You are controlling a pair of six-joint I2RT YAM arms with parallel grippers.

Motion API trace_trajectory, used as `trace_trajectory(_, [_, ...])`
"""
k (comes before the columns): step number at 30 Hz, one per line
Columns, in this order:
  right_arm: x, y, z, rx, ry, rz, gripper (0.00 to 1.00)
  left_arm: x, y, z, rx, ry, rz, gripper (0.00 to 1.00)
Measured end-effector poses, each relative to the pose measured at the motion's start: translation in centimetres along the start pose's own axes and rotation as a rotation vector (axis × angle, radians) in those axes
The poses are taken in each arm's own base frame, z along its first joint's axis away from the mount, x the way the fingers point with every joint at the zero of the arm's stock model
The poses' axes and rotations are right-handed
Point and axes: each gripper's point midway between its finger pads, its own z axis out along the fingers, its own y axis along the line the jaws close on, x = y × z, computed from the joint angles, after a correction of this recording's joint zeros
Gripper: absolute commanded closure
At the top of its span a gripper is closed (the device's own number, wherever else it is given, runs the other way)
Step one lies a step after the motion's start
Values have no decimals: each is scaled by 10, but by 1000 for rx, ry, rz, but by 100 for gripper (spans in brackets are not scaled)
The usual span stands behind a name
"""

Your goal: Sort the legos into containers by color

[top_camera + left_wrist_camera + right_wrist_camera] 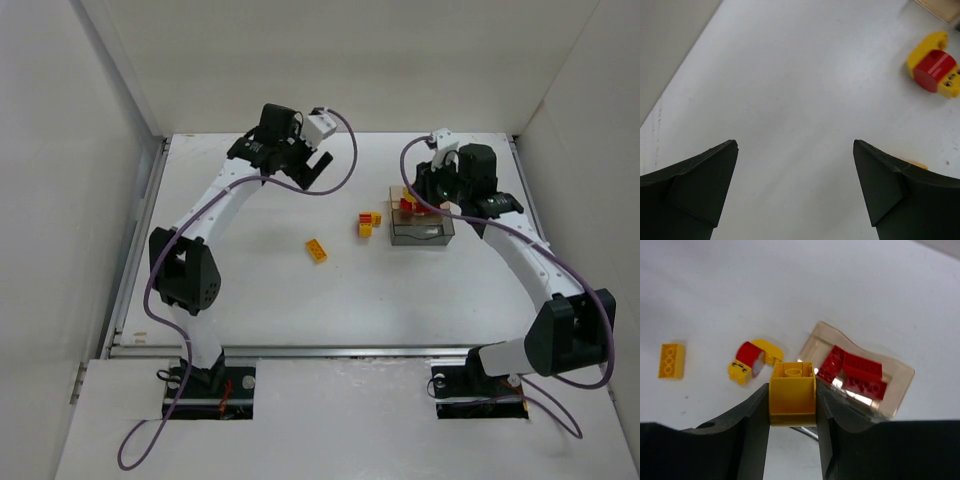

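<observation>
The right pincer (792, 390) is clenched on a yellow block (792, 399), its two dark fingers (756, 415) pressed against the block's left and right sides, studs facing the camera. Just behind the block in the wrist view lies the tan tray (904, 382), holding three red bricks (860, 374) packed close together. From above, a clear grey tray (432, 240) adjoins it on the near side. Both trays sit toward the right edge of the bench (260, 300), about halfway between its near and far edges. How high the block hangs over the trays I cannot tell.

Left of the trays, apart from them, a red-and-yellow cluster (751, 360) of joined pieces rests on the bench. Further left, toward the bench's middle, a flat yellow brick (671, 360) lies alone.

The left pincer (795, 167) is released, its fingers (695, 185) spread wide with only bare bench between them. It hovers near the far edge, left of centre. Its wrist camera catches the cluster at the upper right, well clear of the fingers.
</observation>
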Motion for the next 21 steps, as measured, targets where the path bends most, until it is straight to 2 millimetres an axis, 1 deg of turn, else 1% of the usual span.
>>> trace_trajectory(1, [9, -7, -1, 26, 25, 30, 100, -3, 15, -2, -67, -9, -25, 0])
trace_trajectory(3, [29, -25, -5, 91, 73, 96, 100, -7, 32, -8, -122, -30, -80, 0])
trace_trajectory(6, [55, -44, -10, 171, 137, 175, 100, -11, 55, -19, -151, -78, -177, 0])
trace_trajectory(8, [67, -49, -7, 195, 175, 211, 100, -11, 65, -25, -145, -100, -215, 0])
trace_trajectory(11, [91, -49, 1, 203, 250, 258, 100, -7, 67, -27, -128, -93, -191, 0])
trace_trajectory(13, [105, -49, 5, 210, 297, 280, 100, -4, 55, -19, -130, -67, -127, 0])
trace_trajectory(15, [114, -50, 5, 222, 329, 295, 83, 10, 29, -7, -104, -18, -55, 0])
trace_trajectory(16, [116, -51, 5, 229, 336, 301, 72, 21, 15, 0, -84, 17, -21, 0])
trace_trajectory(18, [118, -52, 5, 239, 341, 306, 57, 42, -12, 13, -39, 77, 46, 0])
trace_trajectory(19, [118, -52, 5, 242, 343, 308, 51, 55, -22, 18, -20, 111, 74, 0])
trace_trajectory(21, [120, -53, 6, 248, 349, 316, 37, 78, -33, 23, 4, 171, 115, 0])
